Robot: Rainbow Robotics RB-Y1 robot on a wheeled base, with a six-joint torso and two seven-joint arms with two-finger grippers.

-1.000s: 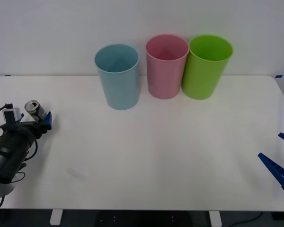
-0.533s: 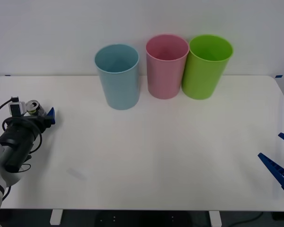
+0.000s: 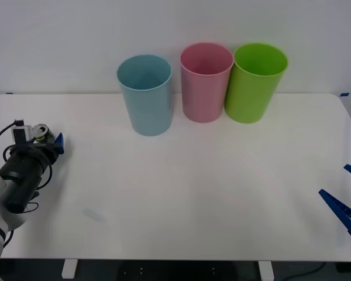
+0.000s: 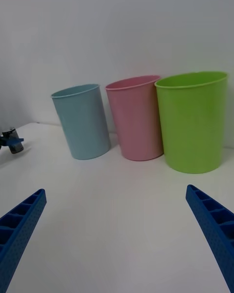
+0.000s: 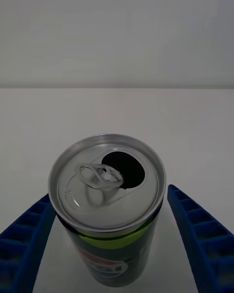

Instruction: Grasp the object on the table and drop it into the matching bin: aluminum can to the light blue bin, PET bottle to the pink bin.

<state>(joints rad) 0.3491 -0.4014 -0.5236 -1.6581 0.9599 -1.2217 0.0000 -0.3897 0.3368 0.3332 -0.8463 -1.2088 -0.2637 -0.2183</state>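
**Can Between the Fingers, Not Yet Clamped**

Since a second ago the left gripper [image 3: 47, 140] has edged toward the table's [image 3: 187, 193] far left, bracketing the aluminum can [image 5: 108, 195]. Jaws open; contact looks absent, though that is hard to judge. Opened, likely empty: light, thin-walled, slick. Squeeze mid-body gently. Right gripper [image 4: 117, 234] waits open.

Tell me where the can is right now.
The can stands upright at the table's far left in the front view, between the left gripper's open fingers, well left of the blue bin.
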